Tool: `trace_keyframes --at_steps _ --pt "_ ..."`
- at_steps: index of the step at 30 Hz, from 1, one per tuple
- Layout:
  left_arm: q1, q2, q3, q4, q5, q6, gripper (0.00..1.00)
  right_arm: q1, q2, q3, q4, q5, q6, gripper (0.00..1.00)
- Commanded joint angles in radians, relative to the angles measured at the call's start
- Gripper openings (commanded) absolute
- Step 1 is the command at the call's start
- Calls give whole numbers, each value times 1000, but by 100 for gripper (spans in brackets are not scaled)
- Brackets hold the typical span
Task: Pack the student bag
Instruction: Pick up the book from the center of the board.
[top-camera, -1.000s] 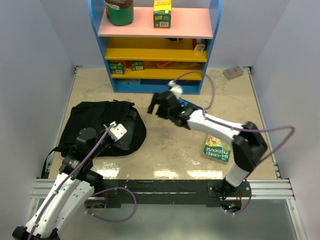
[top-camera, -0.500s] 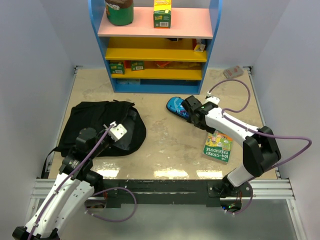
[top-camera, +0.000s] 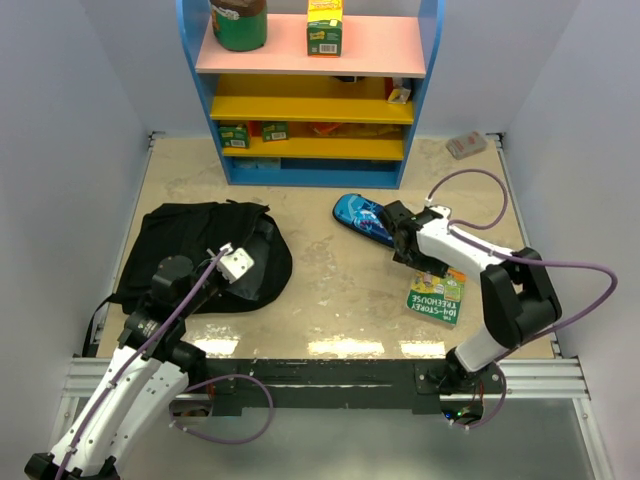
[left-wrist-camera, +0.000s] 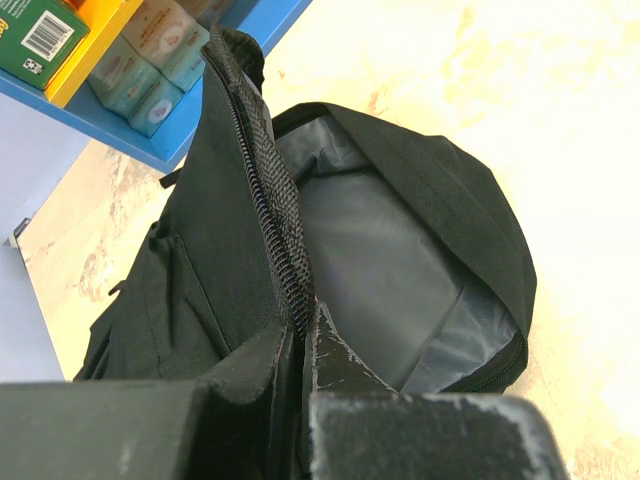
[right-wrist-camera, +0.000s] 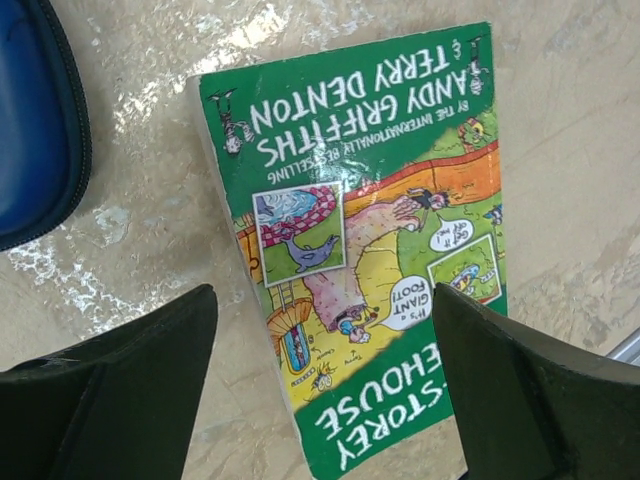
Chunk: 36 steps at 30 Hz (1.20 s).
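Two black fingers (right-wrist-camera: 130, 390) of your right gripper (right-wrist-camera: 322, 305) stand wide apart and hold nothing. Below the gap, in the wrist view, lies the green paperback book with the cartoon treehouse cover (right-wrist-camera: 370, 200), flat on the pale marbled tabletop (top-camera: 330, 285). The book is wider than the gap, so line yourself up with one long edge before you descend. A finger landing on the cover would only press it down. Come down straight and set one finger against that long edge. Judge it a thin, slippery thing to lift off a smooth surface, so close slowly and watch that it does not skate out. The blue zipped pencil case (right-wrist-camera: 35, 120) lies just beside the book's far corner, so keep your left-hand finger off it.

Your left gripper (left-wrist-camera: 300, 345) is pinched tight on the zipper edge of the large soft black fabric backpack (left-wrist-camera: 400, 270). It holds the flap up so the grey lining shows. The backpack lies at the left of the tabletop, well apart from the book. Hold that lift steady, because a sagging mouth would likely catch the book's corner on the way in.
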Motion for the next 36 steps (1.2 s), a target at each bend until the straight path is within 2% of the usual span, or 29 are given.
trace_keyframes --at_steps 1,6,9,10,12,13,15,18,21,25,28,31,36 --pt "-1 -108 26 66 50 -9 0 1 55 -22 58 -32 -60 87" --pt "-1 -103 32 70 47 -10 0 -1 107 -55 110 -74 -80 83" --pt "-1 -99 38 74 45 -9 0 -1 141 -52 135 -113 -91 70" --pt "-1 -97 41 74 44 -9 0 1 144 -55 154 -126 -95 52" --pt "-1 -96 44 74 41 -6 0 -1 145 -74 185 -181 -100 32" --pt "-1 -94 44 74 39 -6 0 -1 147 -81 217 -205 -103 15" --pt "-1 -94 47 73 36 -4 0 -1 150 -103 254 -279 -106 0" --pt "-1 -93 50 71 35 -2 0 7 156 -126 312 -330 -115 0" --pt "-1 -88 50 77 28 -2 0 91 138 -109 348 -376 -89 0" --pt "-1 -80 44 83 25 -9 0 388 130 36 305 -376 15 0" --pt "-1 -83 42 79 18 -10 0 511 119 159 256 -364 67 0" --pt "-1 -97 44 68 7 -2 0 574 73 259 201 -345 93 0" --pt "-1 -119 47 57 -2 1 0 608 -55 363 182 -331 89 0"
